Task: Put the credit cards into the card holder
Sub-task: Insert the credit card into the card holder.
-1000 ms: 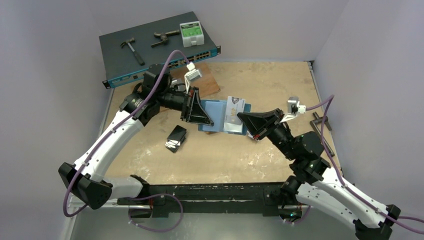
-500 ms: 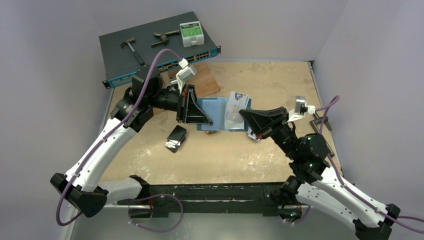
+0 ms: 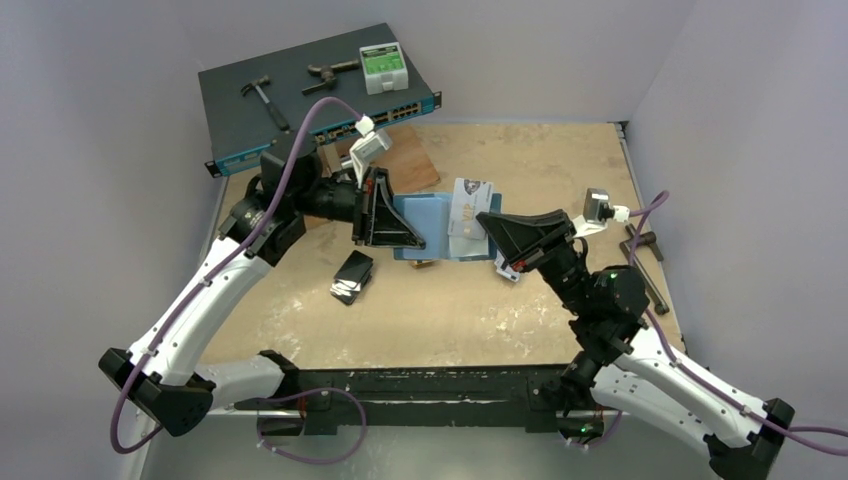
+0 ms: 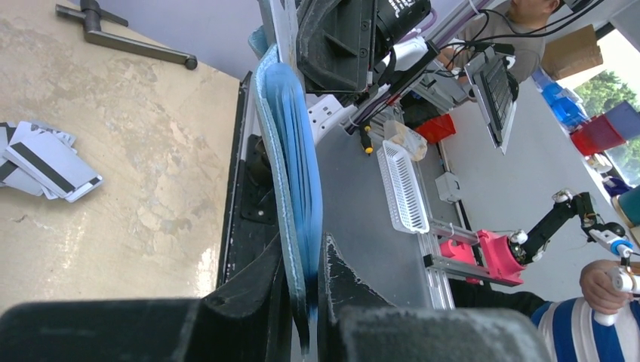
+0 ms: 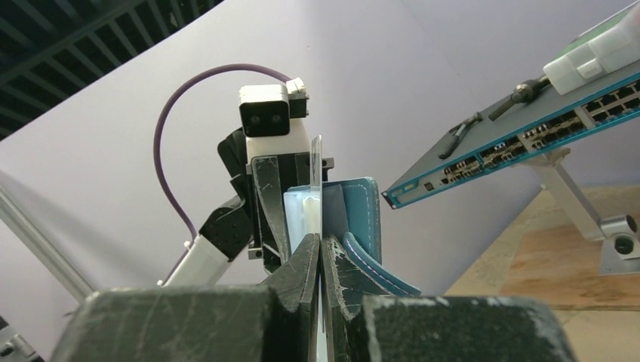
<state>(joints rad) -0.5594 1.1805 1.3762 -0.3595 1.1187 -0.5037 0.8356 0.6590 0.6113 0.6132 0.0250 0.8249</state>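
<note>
Thin plastic card [image 3: 468, 208] shifted across soft teal holder [image 3: 425, 228].

The card holder [image 3: 435, 214] is teal-blue, credit cards [image 4: 47, 160] seemingly grey, dark-striped.

Lilac walls [image 3: 120, 60]; scuffed tan tabletop [image 3: 540, 170]

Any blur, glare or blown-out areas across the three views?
Top external: even diffuse light, mildly soft, no glare on the card holder. Left wrist: left gripper blurred up close, window at far right blown out. Right wrist: right gripper out of focus, credit card only a thin edge.
</note>
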